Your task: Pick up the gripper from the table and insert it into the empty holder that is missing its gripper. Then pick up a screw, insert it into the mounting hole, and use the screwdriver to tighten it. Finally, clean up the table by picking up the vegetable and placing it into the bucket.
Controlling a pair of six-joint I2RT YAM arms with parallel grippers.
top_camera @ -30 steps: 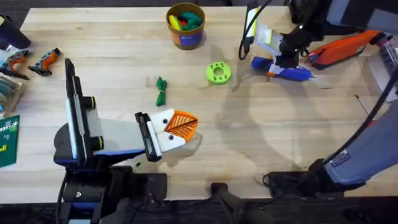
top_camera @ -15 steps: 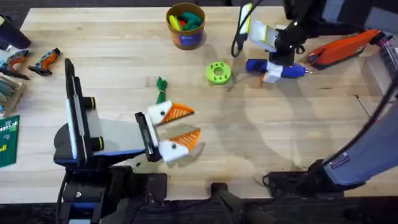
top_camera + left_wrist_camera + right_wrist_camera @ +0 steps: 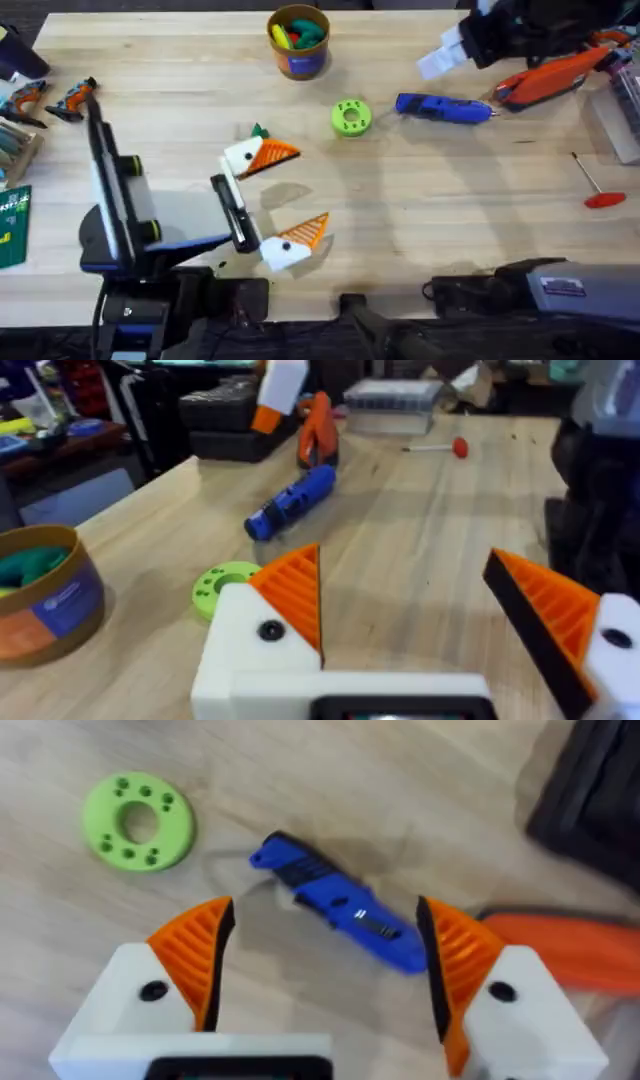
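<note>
A: What's the biggest thing here?

B: The wooden table (image 3: pixel 420 220). On it the left arm lies low along the near left, its left gripper (image 3: pixel 278 197) pointing toward the middle, white fingers (image 3: pixel 245 157) with orange ribbed pads spread wide apart and holding nothing.

A: And the other arm?

B: It reaches across to the far right. The right gripper (image 3: pixel 320 960) hangs above the screwdriver (image 3: pixel 442 107), fingers apart on either side of it and not touching it. The screwdriver lies flat on the wood, and an orange tool (image 3: pixel 550 80) lies just beyond its tip end.

A: Anything near the left fingers?

B: The vegetable (image 3: pixel 258 131) peeks out just behind the farther finger, mostly hidden by it. The lime-green ring (image 3: pixel 350 117) sits between that finger and the screwdriver, apart from both.

A: The bucket?

B: At the far edge, near the middle (image 3: pixel 298 42), upright, with coloured pieces inside. Its blue band carries small print I cannot read.

A: Smaller bits?

B: A thin rod with a red handle (image 3: pixel 595 187) lies at the right, well apart from the rest. A green card (image 3: pixel 12 225) at the left edge has white lettering, too small to read.
</note>
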